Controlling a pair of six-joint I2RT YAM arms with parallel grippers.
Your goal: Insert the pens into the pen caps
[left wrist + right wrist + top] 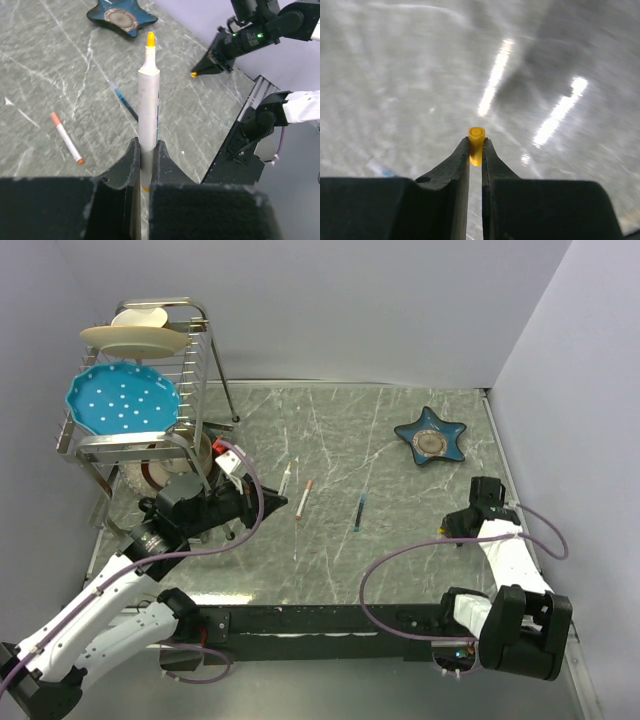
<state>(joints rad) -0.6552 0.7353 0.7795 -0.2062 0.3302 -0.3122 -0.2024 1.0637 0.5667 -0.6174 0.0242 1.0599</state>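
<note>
The left wrist view shows the left jaws clamped on a white-barrelled plastic pen with a yellow-orange tip (pixel 148 100), at lower centre. Only the right wrist view shows clearly the right jaws pinching a short yellow-orange plastic cap (pixel 476 142), at frame centre, the grey marbled table (pixel 395 75) blurred behind it.

Yellow-tipped pen (pixel 148 100), yellow cap (pixel 476 145) gripped; red pen (pixel 66 138), blue pen (pixel 125 102) lie flat.

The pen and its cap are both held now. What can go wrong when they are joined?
The yellow cap sits only at the very tips of the right pincer, so a push may slip it. The left pincer holds the yellow-tipped pen near its rear, most of it free; its tip could tilt and miss the opening.
</note>
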